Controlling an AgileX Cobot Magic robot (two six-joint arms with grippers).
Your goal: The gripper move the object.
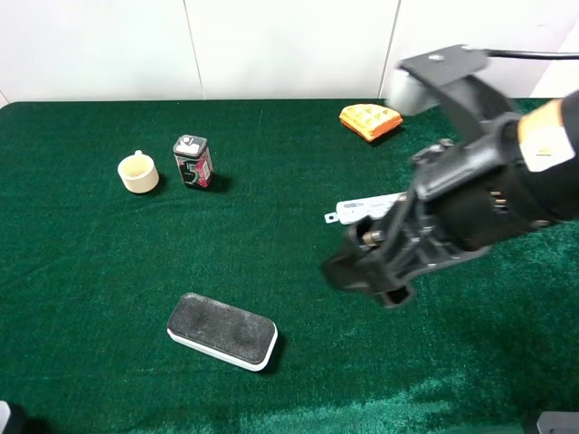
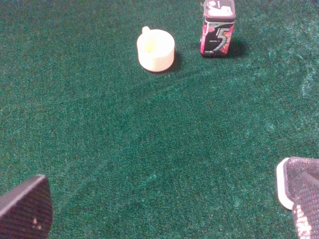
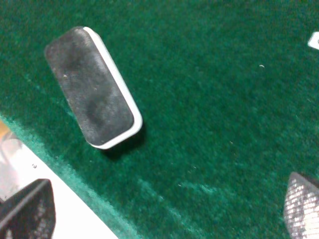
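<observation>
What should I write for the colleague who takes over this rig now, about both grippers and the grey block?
Left gripper: open, empty.
Right gripper: open, empty, in the air to the right of the object, not touching it.
The object lies flat on the green cloth, felt side up, near the front edge.
Done: nothing gripped yet.
Left to do: close on the object and move it.

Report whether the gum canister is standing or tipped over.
Standing: the gum canister rests on its base with its lid up.
</observation>
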